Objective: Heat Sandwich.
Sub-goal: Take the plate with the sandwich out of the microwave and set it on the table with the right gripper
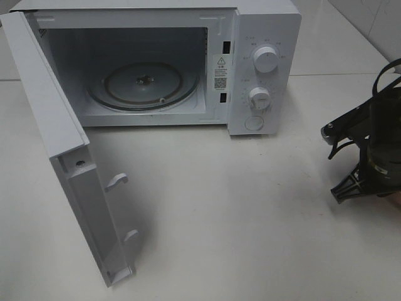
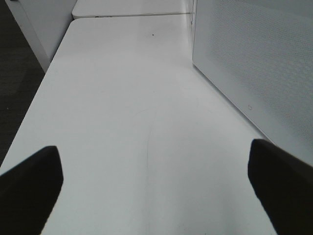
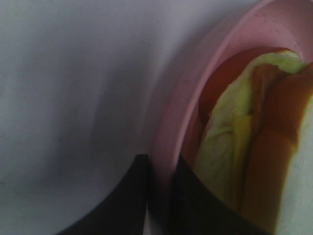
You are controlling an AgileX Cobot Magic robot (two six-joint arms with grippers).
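Left claw (image 2: 156, 188): its two dark fingers (image 2: 29, 188) stand wide apart at either side of the left wrist view. Nothing is between them and they touch nothing; bare white surface (image 2: 132, 112) lies below. The perforated white side wall of the microwave (image 2: 254, 63) stands close beside it.

Centre, high view: the microwave (image 1: 263, 37) sits at the back of the surface with its door (image 1: 62, 144) swung fully out to the left. The glass turntable (image 1: 145, 84) inside carries no load.

Right claw (image 3: 159, 196): visible at the right edge of the high view as a dark arm (image 1: 369, 150). In the right wrist view its fingers are drawn nearly together, pinching the rim of the pink plate (image 3: 195, 83) between them.

The sandwich (image 3: 254, 142) lies on that plate, just beside the gripped rim. It is out of frame in the high view.
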